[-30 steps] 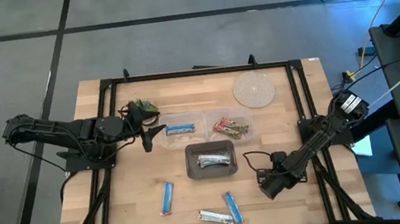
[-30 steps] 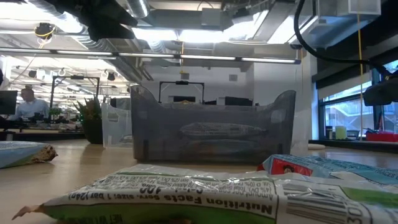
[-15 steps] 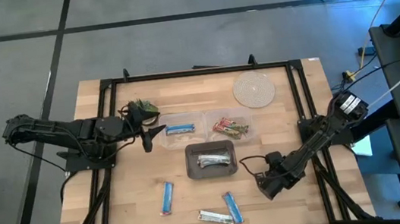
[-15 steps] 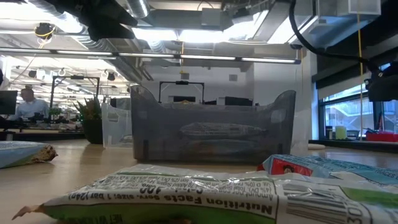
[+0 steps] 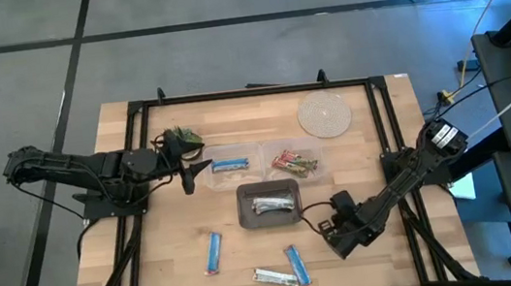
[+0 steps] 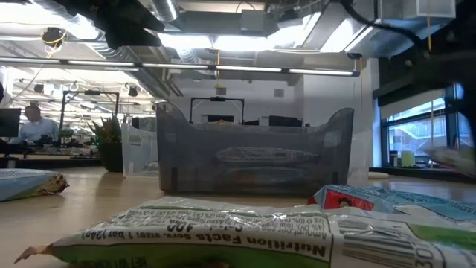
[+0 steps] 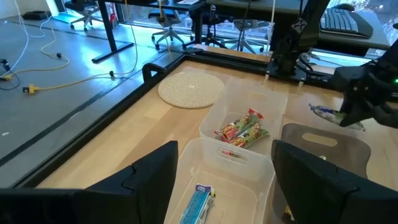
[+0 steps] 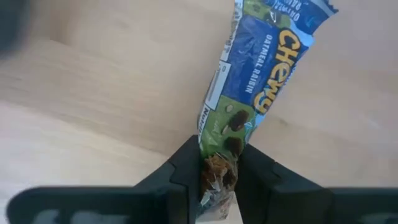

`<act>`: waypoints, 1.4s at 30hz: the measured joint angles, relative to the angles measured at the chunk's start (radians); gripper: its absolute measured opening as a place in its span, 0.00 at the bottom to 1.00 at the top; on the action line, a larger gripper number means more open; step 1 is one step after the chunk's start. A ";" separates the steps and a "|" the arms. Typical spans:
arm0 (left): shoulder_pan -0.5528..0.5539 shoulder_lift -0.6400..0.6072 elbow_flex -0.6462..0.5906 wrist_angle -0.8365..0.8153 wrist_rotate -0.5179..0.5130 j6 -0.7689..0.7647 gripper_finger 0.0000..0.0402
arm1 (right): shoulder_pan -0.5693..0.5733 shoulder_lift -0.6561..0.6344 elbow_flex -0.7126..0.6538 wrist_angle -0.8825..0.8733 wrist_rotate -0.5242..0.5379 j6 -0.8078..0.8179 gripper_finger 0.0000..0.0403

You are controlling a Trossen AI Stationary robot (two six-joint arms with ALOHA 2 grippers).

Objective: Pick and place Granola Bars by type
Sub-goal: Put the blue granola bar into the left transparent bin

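Note:
My right gripper (image 8: 217, 177) is shut on one granola bar (image 8: 261, 81) in a blue, green and white wrapper, just right of the grey tray (image 5: 246, 224) that holds silver-white bars. In the high view the gripper (image 5: 332, 237) hides this bar. Loose on the table's near part lie two blue bars (image 5: 212, 253) (image 5: 297, 265) and a silver-white bar (image 5: 274, 276). One clear tray holds a blue bar (image 5: 230, 165), the other multicoloured bars (image 5: 294, 164). My left gripper (image 7: 227, 186) waits open beside the blue bar's tray. My right gripper pinches the bar's crimped end (image 8: 217, 149) between its two fingers. The fingers point down and the bar lies across them, sticking out sideways over the wood. Whether its free end (image 7: 318, 111) rests on the table I cannot tell.
A small green plant (image 5: 180, 138) stands at the far left and a round woven coaster (image 5: 324, 113) lies at the far right. A black frame (image 5: 249, 92) runs around the tabletop. Bare wood lies between the trays and the loose bars.
My right arm has shifted a little toward the table's left, nearer the grey tray. In the low view its dark shape at the right has blurred, with a pale smear low beside it.

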 joint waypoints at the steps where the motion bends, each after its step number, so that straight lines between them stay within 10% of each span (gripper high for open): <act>1: 0.000 0.000 0.000 0.000 0.000 0.000 0.63 | -0.002 0.000 0.012 -0.006 0.023 -0.012 0.21; 13: 0.000 0.000 0.000 0.000 0.000 -0.045 0.63 | -0.091 -0.003 0.369 -0.450 0.409 -0.143 0.20; 23: 0.000 0.000 0.000 0.000 0.000 -0.078 0.63 | -0.303 -0.005 0.615 -0.483 0.657 -0.818 0.20; 27: 0.000 0.000 0.000 0.007 0.000 -0.089 0.63 | -0.420 -0.005 0.653 -0.291 0.567 -1.253 0.20; 33: 0.000 0.000 0.001 0.037 -0.018 -0.134 0.63 | -0.606 -0.004 0.613 0.111 0.144 -1.842 0.20; 42: 0.000 0.000 0.001 0.026 -0.086 -0.237 0.63 | -0.755 0.069 0.484 0.454 -0.176 -2.085 0.20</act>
